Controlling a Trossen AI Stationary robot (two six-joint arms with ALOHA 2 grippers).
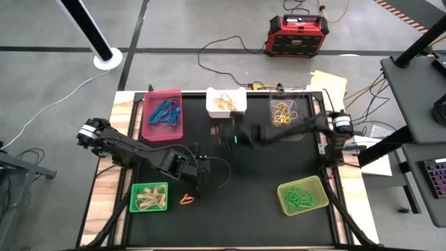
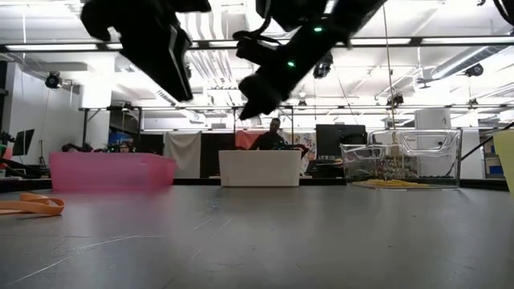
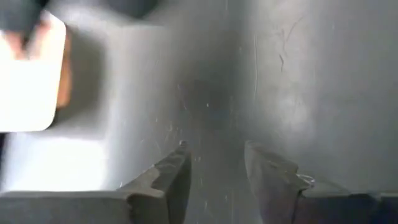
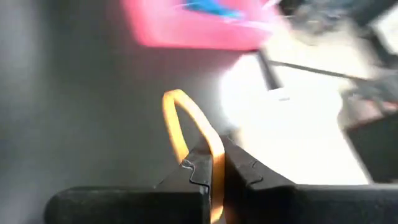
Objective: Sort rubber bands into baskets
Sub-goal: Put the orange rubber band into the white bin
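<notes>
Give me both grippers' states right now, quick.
Left gripper: jaws open, holding nothing.
Right gripper: jaws shut on a yellow-orange rubber band, near the white basket.

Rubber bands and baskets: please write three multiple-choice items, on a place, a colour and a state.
1. Where lies the loose orange band? A) beside the bright green basket B) inside a basket C) off the table
2. What colour are the pink basket's bands? A) yellow B) blue C) green
3. The right gripper's jaws are: A) wide open B) shut on a yellow-orange band C) shut, empty
1A: it lies just beside it. 2B: blue loops inside. 3B: jaws pinch the band.
</notes>
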